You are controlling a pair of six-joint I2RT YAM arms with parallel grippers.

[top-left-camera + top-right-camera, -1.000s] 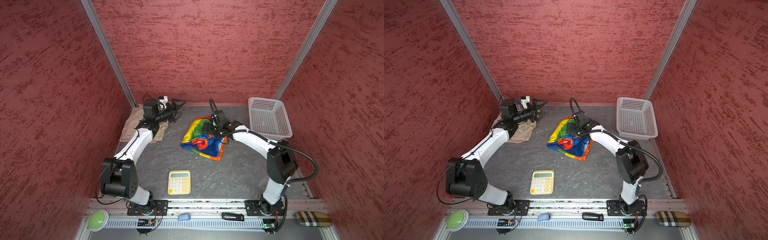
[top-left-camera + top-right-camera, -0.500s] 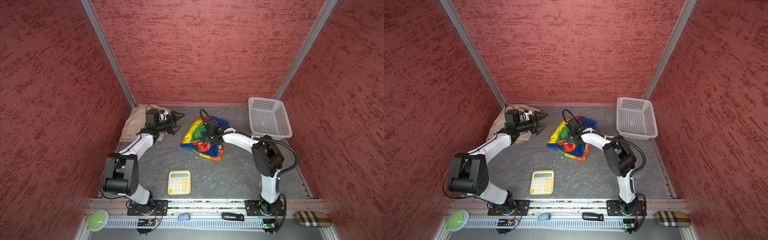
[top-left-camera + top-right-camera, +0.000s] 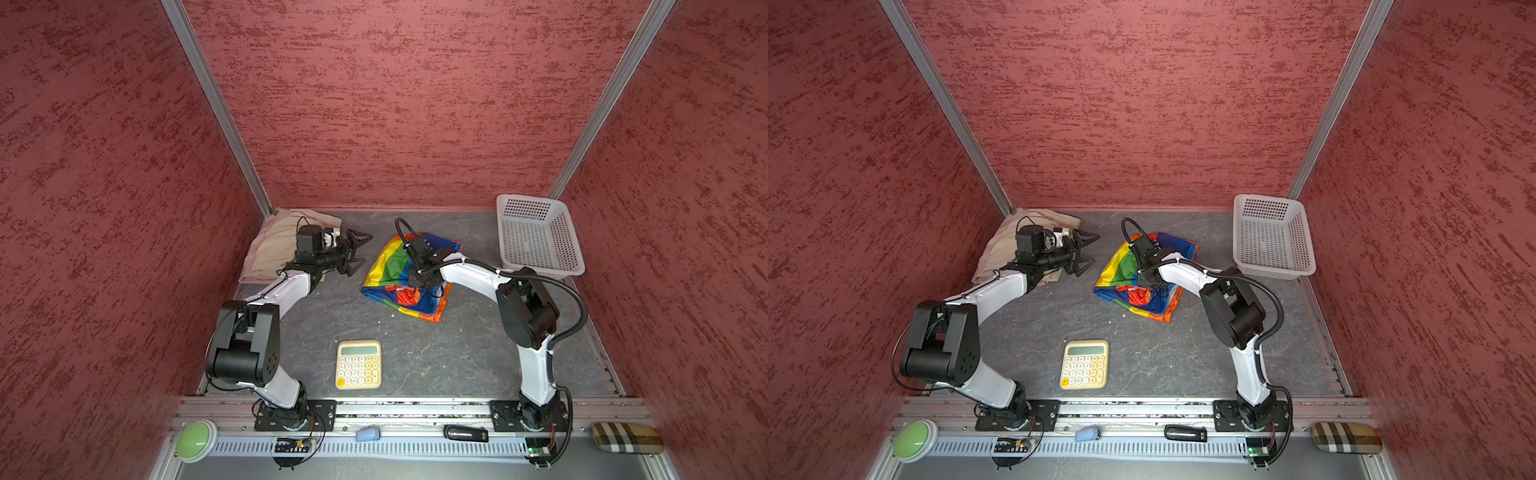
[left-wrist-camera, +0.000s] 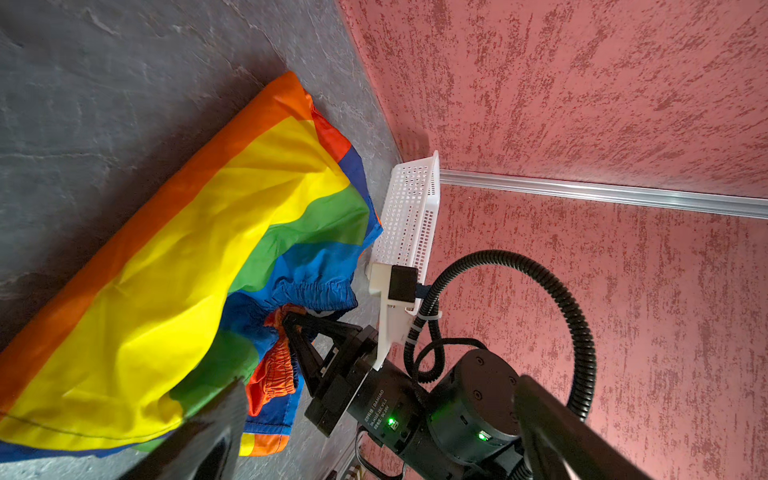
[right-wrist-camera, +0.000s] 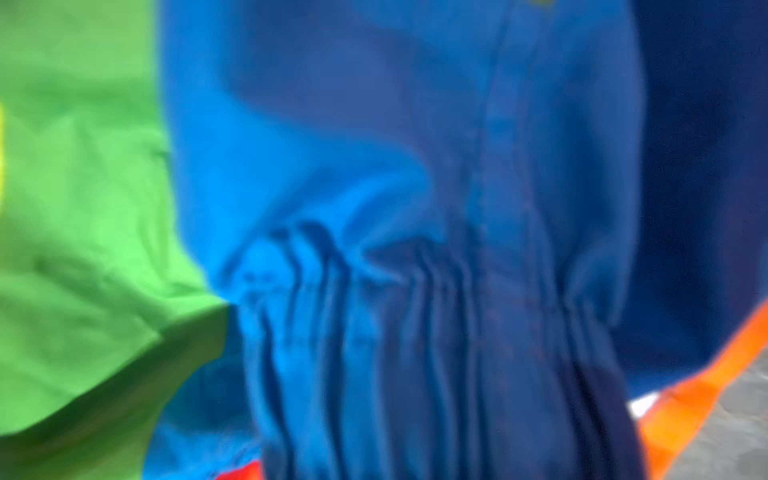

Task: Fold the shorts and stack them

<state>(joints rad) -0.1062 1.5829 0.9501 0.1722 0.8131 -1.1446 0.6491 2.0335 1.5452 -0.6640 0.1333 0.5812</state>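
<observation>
rainbow shorts [image 3: 390, 266] crumpled mid desk [image 3: 415, 353] | right claw [image 4: 287, 322] clamped on gathered waistband [image 4: 320, 291] | left claw [image 3: 360, 251] apart, near, not touching | next: left pinches far waistband end, lift level, spread flat before folding

text: "damiao" on right arm's wrist motor label [image 4: 376, 409] | remaining label print too small | calculator [image 3: 358, 364] keys unreadable

Bright, even light fills both top views, which are sharp but bowed at the edges. Shadows are soft and faint. The right wrist view is blurred throughout, the rainbow shorts [image 5: 415, 208] out of focus.
</observation>
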